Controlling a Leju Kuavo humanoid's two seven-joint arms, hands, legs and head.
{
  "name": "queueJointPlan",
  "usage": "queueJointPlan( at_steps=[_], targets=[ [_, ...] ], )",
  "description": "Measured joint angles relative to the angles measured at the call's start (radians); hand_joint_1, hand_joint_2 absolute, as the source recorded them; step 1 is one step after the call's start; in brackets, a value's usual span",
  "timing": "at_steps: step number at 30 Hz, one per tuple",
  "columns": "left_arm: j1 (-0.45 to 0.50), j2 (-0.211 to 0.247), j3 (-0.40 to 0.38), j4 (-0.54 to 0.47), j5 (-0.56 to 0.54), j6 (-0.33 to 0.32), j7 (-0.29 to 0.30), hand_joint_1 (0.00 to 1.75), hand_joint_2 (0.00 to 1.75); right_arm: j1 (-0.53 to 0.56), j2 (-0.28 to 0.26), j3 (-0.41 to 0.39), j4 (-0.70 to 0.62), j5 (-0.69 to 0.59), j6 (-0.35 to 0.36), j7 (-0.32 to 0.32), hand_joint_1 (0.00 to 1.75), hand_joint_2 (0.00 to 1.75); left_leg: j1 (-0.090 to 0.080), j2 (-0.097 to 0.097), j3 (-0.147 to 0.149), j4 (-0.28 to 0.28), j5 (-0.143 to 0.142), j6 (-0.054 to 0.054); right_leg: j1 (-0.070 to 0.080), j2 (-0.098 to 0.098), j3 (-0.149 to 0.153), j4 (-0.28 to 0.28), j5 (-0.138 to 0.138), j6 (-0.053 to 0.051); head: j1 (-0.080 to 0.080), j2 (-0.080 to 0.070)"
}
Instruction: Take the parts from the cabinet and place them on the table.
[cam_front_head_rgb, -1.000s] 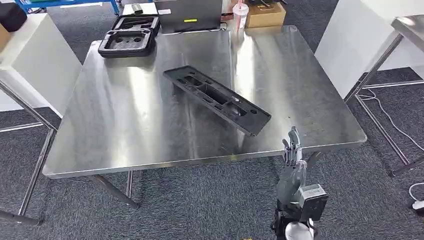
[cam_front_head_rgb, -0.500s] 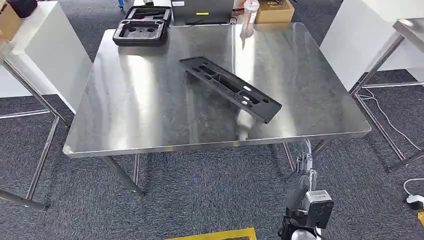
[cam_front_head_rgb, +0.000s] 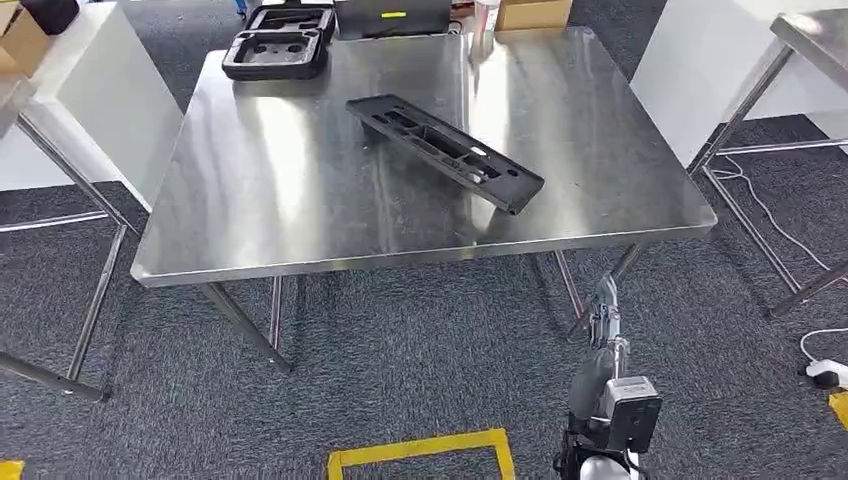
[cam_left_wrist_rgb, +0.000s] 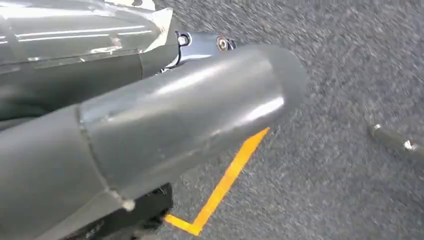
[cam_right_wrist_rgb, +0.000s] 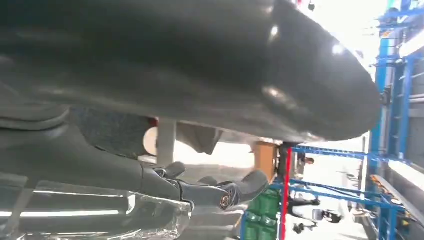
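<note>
Long black ribbed part (cam_front_head_rgb: 445, 153), flat on brushed-steel table (cam_front_head_rgb: 270, 190)

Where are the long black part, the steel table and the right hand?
long black part (cam_front_head_rgb: 446, 153), head view, middle of its top face.
steel table (cam_front_head_rgb: 280, 190), head view, bare top.
right hand (cam_front_head_rgb: 606, 322), head view, middle of the hand.

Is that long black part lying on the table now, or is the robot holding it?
On the table. The long black part rests on the steel table, with nothing gripping it. The right hand hangs below the table edge, holding nothing.
</note>
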Motion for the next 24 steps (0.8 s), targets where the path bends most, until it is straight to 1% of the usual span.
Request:
queueJointPlan(
  at_steps=[1, 2, 3, 4, 5, 6, 7, 8, 9, 10, 11, 12, 13, 14, 15, 16, 17, 18, 19, 20, 21, 22, 23, 24],
  targets=[
    [0.0, 0.001, -0.002, 0.0, -0.007, 0.0, 0.004, 0.0, 0.0, 0.0, 0.0, 0.0, 0.0, 0.007, -0.007, 0.003, 0.0, 0.0, 0.003, 0.0, 0.067, -0.103, 0.01, 0.0, -0.001, 0.0, -0.008, 0.007, 0.003, 0.005, 0.0, 0.0],
    [-0.002, 0.001, -0.006, 0.0, -0.013, 0.0, 0.011, 0.0, 0.0, 0.0, 0.0, 0.0, 0.002, 0.014, -0.014, 0.007, 0.0, 0.0, -0.002, -0.003, 0.104, -0.162, -0.024, 0.0, 0.002, 0.0, -0.016, 0.009, 0.008, 0.013, -0.001, 0.0],
    [-0.001, 0.003, -0.01, 0.001, -0.02, 0.0, 0.016, 0.0, 0.0, -0.001, 0.0, -0.001, 0.004, 0.018, -0.021, 0.012, 0.0, 0.0, -0.007, -0.005, 0.113, -0.191, -0.027, 0.006, 0.003, -0.002, -0.018, 0.012, 0.015, 0.023, 0.002, 0.0],
    [-0.001, 0.004, -0.012, 0.003, -0.024, 0.0, 0.023, 0.0, 0.0, -0.001, 0.0, -0.002, 0.007, 0.024, -0.026, 0.014, 0.0, 0.0, -0.01, -0.006, 0.106, -0.188, -0.026, 0.009, 0.003, -0.004, -0.021, 0.011, 0.023, 0.034, 0.001, 0.0],
    [0.0, 0.005, -0.014, 0.005, -0.029, 0.002, 0.027, 0.0, 0.0, 0.0, 0.001, -0.002, 0.012, 0.029, -0.027, 0.018, 0.0, 0.0, -0.015, -0.006, 0.104, -0.187, -0.024, 0.015, -0.001, -0.004, -0.022, 0.007, 0.032, 0.041, 0.0, 0.0],
    [0.0, 0.006, -0.016, 0.007, -0.03, 0.003, 0.033, 0.0, 0.0, 0.0, 0.003, -0.002, 0.018, 0.032, -0.028, 0.019, 0.0, 0.0, -0.018, -0.004, 0.097, -0.193, -0.011, 0.031, 0.004, -0.003, -0.021, 0.004, 0.041, 0.052, 0.001, 0.0],
    [-0.002, 0.006, -0.017, 0.008, -0.03, 0.003, 0.037, 0.0, 0.0, -0.002, 0.003, -0.003, 0.023, 0.034, -0.028, 0.02, 0.0, 0.0, -0.007, 0.005, 0.089, -0.201, 0.002, 0.048, 0.002, -0.001, -0.034, 0.018, 0.022, 0.05, 0.0, 0.0],
    [-0.003, 0.005, -0.018, 0.01, -0.031, 0.005, 0.042, 0.0, 0.0, -0.001, 0.003, -0.003, 0.03, 0.035, -0.028, 0.023, 0.0, 0.0, -0.011, 0.003, 0.08, -0.202, 0.01, 0.058, 0.003, 0.002, -0.052, 0.047, -0.017, 0.044, 0.002, 0.0],
    [-0.004, 0.007, -0.018, 0.011, -0.031, 0.006, 0.045, 0.0, 0.0, -0.003, 0.004, -0.003, 0.04, 0.044, -0.026, 0.029, 0.0, 0.0, -0.011, 0.006, 0.067, -0.201, 0.02, 0.067, 0.002, 0.004, -0.076, 0.126, -0.079, 0.033, 0.011, 0.0],
    [-0.004, 0.008, -0.018, 0.012, -0.031, 0.01, 0.046, 0.0, 0.0, -0.003, 0.003, -0.003, 0.051, 0.052, -0.022, 0.037, 0.0, 0.0, -0.012, 0.007, 0.053, -0.2, 0.031, 0.069, 0.002, 0.004, -0.099, 0.208, -0.125, 0.03, 0.012, 0.0],
    [-0.004, 0.008, -0.018, 0.013, -0.03, 0.011, 0.05, 0.0, 0.0, -0.005, 0.003, -0.003, 0.067, 0.06, -0.016, 0.044, 0.0, 0.0, -0.013, 0.01, 0.038, -0.199, 0.041, 0.069, 0.001, 0.005, -0.119, 0.291, -0.158, 0.033, 0.012, 0.0],
    [-0.004, 0.009, -0.018, 0.013, -0.03, 0.012, 0.054, 0.0, 0.0, -0.008, 0.003, -0.003, 0.086, 0.066, -0.007, 0.052, 0.0, 0.0, -0.013, 0.011, 0.026, -0.198, 0.05, 0.068, 0.001, 0.005, -0.122, 0.335, -0.159, 0.041, 0.015, 0.0],
    [-0.004, 0.009, -0.018, 0.015, -0.03, 0.013, 0.057, 0.0, 0.0, -0.014, 0.002, -0.003, 0.103, 0.07, 0.0, 0.061, 0.0, 0.0, -0.013, 0.012, 0.016, -0.196, 0.06, 0.066, 0.001, 0.005, -0.102, 0.333, -0.136, 0.055, 0.014, 0.0],
    [-0.004, 0.009, -0.018, 0.016, -0.029, 0.015, 0.065, 0.0, 0.0, -0.025, 0.002, -0.003, 0.128, 0.087, 0.0, 0.084, 0.0, 0.0, -0.013, 0.012, 0.004, -0.195, 0.068, 0.063, 0.0, 0.005, -0.063, 0.289, -0.105, 0.068, 0.014, 0.0],
    [-0.005, 0.009, -0.018, 0.018, -0.027, 0.022, 0.083, 0.0, 0.0, -0.056, -0.002, -0.005, 0.185, 0.146, -0.028, 0.147, 0.0, 0.0, -0.013, 0.013, -0.006, -0.192, 0.076, 0.058, 0.0, 0.005, -0.005, 0.204, -0.072, 0.077, 0.015, 0.0],
    [-0.006, 0.008, -0.017, 0.019, -0.026, 0.025, 0.1, 0.0, 0.0, -0.112, -0.01, -0.012, 0.311, 0.242, -0.084, 0.251, 0.0, 0.0, -0.012, 0.016, -0.013, -0.189, 0.083, 0.054, -0.001, 0.006, 0.058, 0.106, -0.058, 0.077, 0.015, 0.0],
    [-0.006, 0.005, -0.017, 0.021, -0.027, 0.031, 0.111, 0.0, 0.0, -0.176, -0.013, -0.02, 0.445, 0.322, -0.134, 0.363, 0.0, 0.0, -0.016, 0.02, -0.019, -0.185, 0.089, 0.047, 0.0, 0.008, 0.113, 0.012, -0.076, 0.07, 0.015, 0.0],
    [-0.012, 0.003, -0.017, 0.023, -0.031, 0.036, 0.119, 0.0, 0.0, -0.206, -0.014, -0.025, 0.581, 0.377, -0.174, 0.478, 0.0, 0.0, -0.018, 0.017, -0.026, -0.182, 0.098, 0.042, 0.011, 0.01, 0.132, -0.025, -0.084, 0.058, 0.013, 0.0],
    [-0.014, 0.0, -0.017, 0.024, -0.033, 0.042, 0.123, 0.0, 0.0, -0.216, -0.021, -0.031, 0.68, 0.406, -0.2, 0.533, 0.0, 0.0, -0.019, 0.013, -0.031, -0.18, 0.107, 0.038, 0.009, 0.009, 0.118, -0.025, -0.085, 0.056, 0.013, 0.0],
    [-0.013, -0.003, -0.017, 0.025, -0.034, 0.042, 0.127, 0.0, 0.0, -0.224, -0.026, -0.034, 0.758, 0.425, -0.208, 0.557, 0.0, 0.0, -0.018, 0.008, -0.037, -0.181, 0.115, 0.035, 0.01, 0.008, 0.113, -0.021, -0.085, 0.055, 0.015, 0.0],
    [-0.009, -0.006, -0.017, 0.027, -0.037, 0.042, 0.128, 0.0, 0.0, -0.233, -0.027, -0.04, 0.835, 0.418, -0.205, 0.573, 0.0, 0.0, -0.018, 0.007, -0.041, -0.182, 0.122, 0.029, 0.009, 0.007, 0.104, -0.02, -0.079, 0.047, 0.014, 0.0],
    [-0.005, -0.006, -0.017, 0.027, -0.043, 0.042, 0.128, 0.0, 0.0, -0.242, -0.026, -0.053, 0.909, 0.396, -0.201, 0.591, 0.0, 0.0, -0.012, 0.004, -0.054, -0.173, 0.112, 0.023, -0.011, 0.005, 0.098, -0.022, -0.067, 0.028, 0.013, 0.0],
    [-0.004, -0.009, -0.017, 0.031, -0.054, 0.038, 0.13, 0.0, 0.0, -0.246, -0.027, -0.066, 0.955, 0.389, -0.203, 0.616, 0.0, 0.0, -0.013, 0.002, -0.067, -0.145, 0.054, 0.017, -0.005, 0.003, 0.089, -0.021, -0.057, 0.014, 0.009, 0.0],
    [-0.003, -0.01, -0.02, 0.033, -0.076, 0.03, 0.136, 0.0, 0.0, -0.246, -0.029, -0.08, 1.005, 0.388, -0.206, 0.64, 0.0, 0.0, -0.01, 0.002, -0.083, -0.083, -0.017, 0.012, -0.004, 0.0, 0.079, -0.019, -0.045, -0.001, 0.002, 0.0]
  ],
)
